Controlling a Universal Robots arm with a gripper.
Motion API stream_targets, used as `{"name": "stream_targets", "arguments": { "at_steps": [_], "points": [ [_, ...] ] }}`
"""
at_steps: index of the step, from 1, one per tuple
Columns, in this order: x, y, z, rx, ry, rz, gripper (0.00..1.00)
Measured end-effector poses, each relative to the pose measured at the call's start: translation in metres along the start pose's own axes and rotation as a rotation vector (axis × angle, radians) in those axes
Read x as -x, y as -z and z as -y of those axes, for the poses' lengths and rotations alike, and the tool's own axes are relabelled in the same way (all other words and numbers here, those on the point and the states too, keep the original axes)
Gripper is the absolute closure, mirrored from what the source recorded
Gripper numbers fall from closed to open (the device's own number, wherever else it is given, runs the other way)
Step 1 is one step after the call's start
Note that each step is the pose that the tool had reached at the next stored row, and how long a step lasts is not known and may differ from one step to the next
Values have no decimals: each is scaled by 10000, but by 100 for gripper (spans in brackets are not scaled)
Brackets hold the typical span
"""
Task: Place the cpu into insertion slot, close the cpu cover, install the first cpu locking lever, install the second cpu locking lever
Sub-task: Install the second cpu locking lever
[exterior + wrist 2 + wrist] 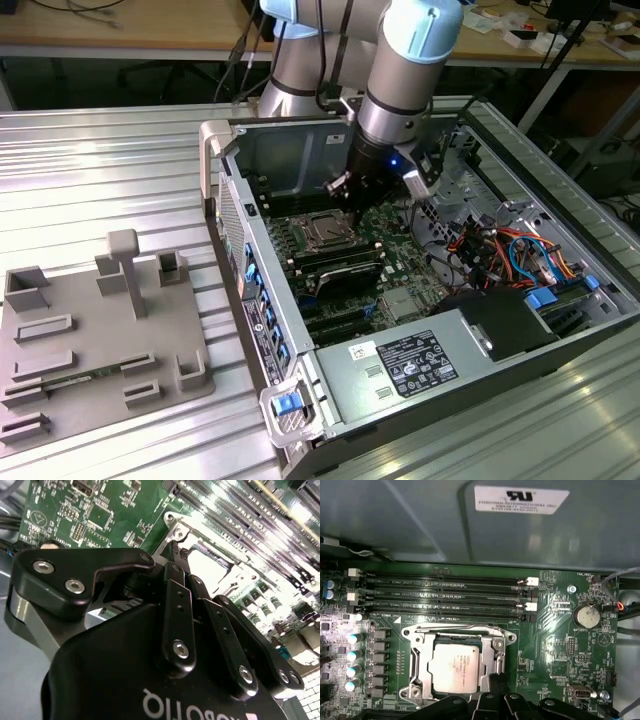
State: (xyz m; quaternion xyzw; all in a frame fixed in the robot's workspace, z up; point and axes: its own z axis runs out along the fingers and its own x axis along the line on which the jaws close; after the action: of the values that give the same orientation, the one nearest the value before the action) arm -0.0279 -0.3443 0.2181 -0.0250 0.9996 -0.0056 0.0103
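Your cpu (454, 666) sits flat in the insertion slot (422, 682), silver top up, and the cpu cover (497, 652) lies down around it, its frame edging the chip on all sides (the cut-out middle leaves the metal top showing). In the exterior view you see the same socket (327, 231) toward the back of the motherboard (400, 250), inside the open computer case (480, 370). Right beside the socket's edge comes your gripper (496, 680), its black fingers (176, 607) drawn close together in both wrist views, tips down at the cover's frame; whether they actually pinch anything there, you cannot tell. Beyond the socket run the long memory slots (445, 592). Out on the ribbed metal table (120, 170), well apart at the exterior view's left, a grey fixture tray (95, 340) rests.
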Motion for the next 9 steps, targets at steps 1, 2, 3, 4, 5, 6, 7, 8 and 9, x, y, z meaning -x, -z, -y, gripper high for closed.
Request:
{"name": "stream_targets", "arguments": {
  "at_steps": [1, 2, 3, 4, 5, 6, 7, 8, 9],
  "points": [
    [-1, 0, 22, -1, -2, -8, 89],
    [-1, 0, 47, -1, -5, -14, 89],
    [-2, -1, 71, 0, -6, -18, 89],
    [-3, -1, 96, -1, -8, -23, 89],
    [0, -1, 135, 0, -14, -39, 89],
    [2, -2, 158, 0, -19, -49, 89],
    [2, -2, 181, 0, -23, -56, 89],
    [2, -2, 202, 0, -26, -61, 89],
    [1, -4, 213, -7, -26, -64, 89]
  ]
}}
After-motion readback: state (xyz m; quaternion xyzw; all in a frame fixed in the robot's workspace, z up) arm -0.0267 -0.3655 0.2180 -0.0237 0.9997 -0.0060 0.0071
